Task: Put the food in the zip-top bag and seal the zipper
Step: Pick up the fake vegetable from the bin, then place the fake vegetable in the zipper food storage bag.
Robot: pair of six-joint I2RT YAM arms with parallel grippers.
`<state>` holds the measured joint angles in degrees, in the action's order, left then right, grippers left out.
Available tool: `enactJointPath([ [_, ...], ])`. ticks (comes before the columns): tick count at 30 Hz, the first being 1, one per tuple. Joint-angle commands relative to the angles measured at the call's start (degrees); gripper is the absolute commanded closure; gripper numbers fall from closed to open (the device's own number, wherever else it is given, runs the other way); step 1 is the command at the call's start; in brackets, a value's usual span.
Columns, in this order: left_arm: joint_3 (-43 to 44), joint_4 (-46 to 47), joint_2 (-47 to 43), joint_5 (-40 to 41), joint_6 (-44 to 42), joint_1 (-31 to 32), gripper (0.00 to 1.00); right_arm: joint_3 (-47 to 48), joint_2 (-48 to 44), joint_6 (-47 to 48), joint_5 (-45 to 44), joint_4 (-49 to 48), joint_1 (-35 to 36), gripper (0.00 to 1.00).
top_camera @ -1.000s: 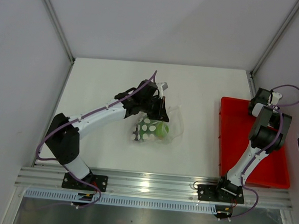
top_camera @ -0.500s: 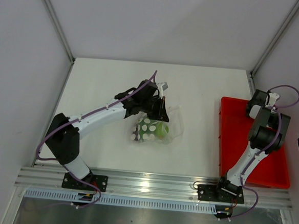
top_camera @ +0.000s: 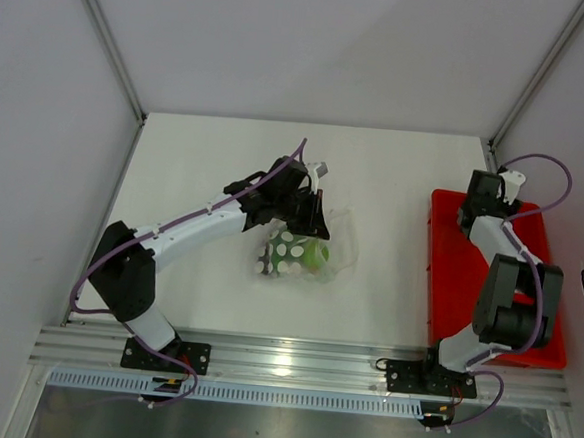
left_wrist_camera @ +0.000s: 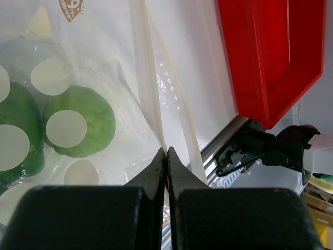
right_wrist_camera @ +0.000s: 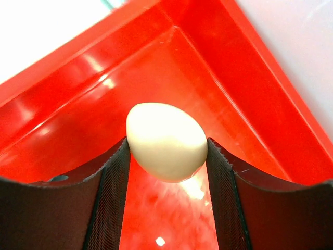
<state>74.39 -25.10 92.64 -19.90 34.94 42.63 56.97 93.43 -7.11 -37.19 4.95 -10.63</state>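
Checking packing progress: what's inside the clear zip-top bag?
Two green toy pieces show through the clear white-dotted plastic bag; anything beneath them is covered. The whitish egg isn't inside.

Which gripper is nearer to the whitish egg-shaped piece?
Right. The right gripper clasps the whitish egg between its fingers over the red tray; the left gripper is across the table, pinching the zip-top bag edge.

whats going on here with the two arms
The left gripper is shut on the edge of the clear crinkly plastic bag, which already holds green round pieces. The right gripper has the whitish egg-shaped ball clamped over a corner of the red plastic tray, not yet bagged.
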Motion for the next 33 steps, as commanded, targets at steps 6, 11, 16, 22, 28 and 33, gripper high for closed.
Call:
enactJointPath([
  [6,1.55,-0.91,-2.46,0.03,-1.45,0.26,0.99,-3.36,-19.41,-3.42,1.41,12.69,13.16,0.58],
  [11,1.2,-0.74,-3.17,0.13,-1.28,0.35,0.99,-2.83,-29.24,-5.36,3.17,18.86,24.76,0.6],
  [16,1.28,-0.74,-2.82,-0.14,-1.36,0.35,0.99,-0.29,-32.17,-5.19,9.47,22.03,37.86,0.61],
  [22,1.64,-0.83,-2.99,0.3,-1.71,0.35,0.99,1.83,-28.31,-7.12,20.84,20.1,50.96,0.59],
  [28,1.37,-0.65,-3.61,0.39,-1.72,0.35,0.99,-1.33,-24.18,-8.0,28.74,16.85,53.52,0.56],
  [33,1.11,-0.56,-4.49,0.12,-1.63,0.43,0.99,-1.95,-21.27,-9.58,31.13,15.7,54.23,0.53],
])
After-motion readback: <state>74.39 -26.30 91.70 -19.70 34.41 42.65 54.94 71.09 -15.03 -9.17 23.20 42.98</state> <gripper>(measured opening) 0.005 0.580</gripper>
